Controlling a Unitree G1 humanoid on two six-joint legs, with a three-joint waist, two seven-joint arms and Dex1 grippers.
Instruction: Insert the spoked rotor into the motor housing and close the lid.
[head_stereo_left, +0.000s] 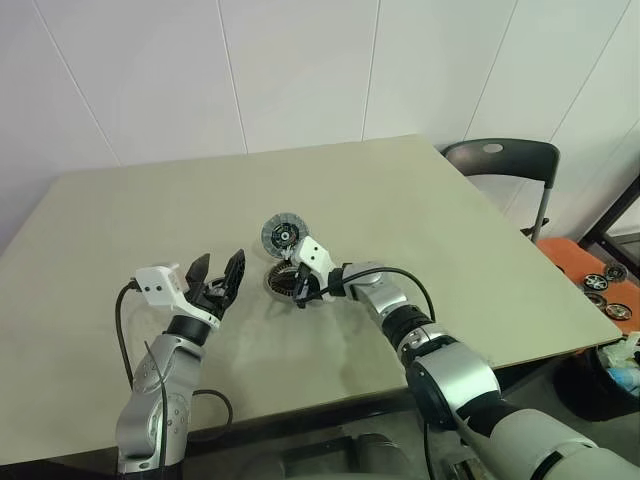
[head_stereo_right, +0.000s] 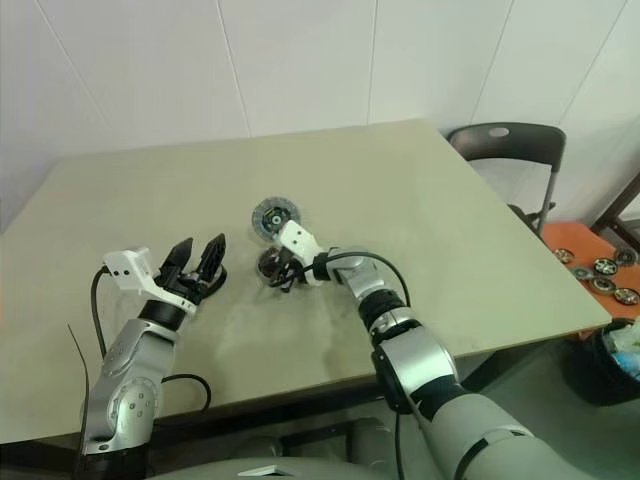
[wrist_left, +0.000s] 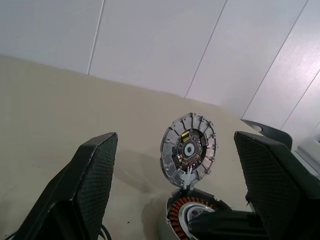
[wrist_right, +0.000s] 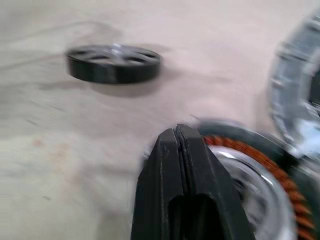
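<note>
On the left of the pale worktop (head_stereo_left: 420, 220) the left gripper (head_stereo_left: 220, 277) hangs well above the surface with its two black fingers spread wide apart and nothing between them, pointing forward towards the middle of the worktop. In the right wrist view, the spoked rotor (wrist_right: 114, 62) lies flat on the worktop, dark rim around pale spokes, well clear of the motor housing and not in either gripper. Near the middle stands the motor housing (wrist_left: 192, 220), a low round cup with its ring of copper-brown windings open to view. The lid (wrist_left: 188, 150) stands up on edge at the far side of the housing, its inner face turned towards the left gripper and its lower edge meeting the housing's rim, so the housing is uncovered. The right gripper (wrist_right: 179, 137) reaches in from the right and points leftwards, its fingers pressed together on nothing, with the tips over the near edge of the housing; whether they touch it cannot be told. Further right, beyond the worktop's edge, a dark chair (head_stereo_left: 500, 160) stands, and an orange tray (head_stereo_left: 575, 262) beside it carries several small wheel-like parts (head_stereo_left: 605, 290).
</note>
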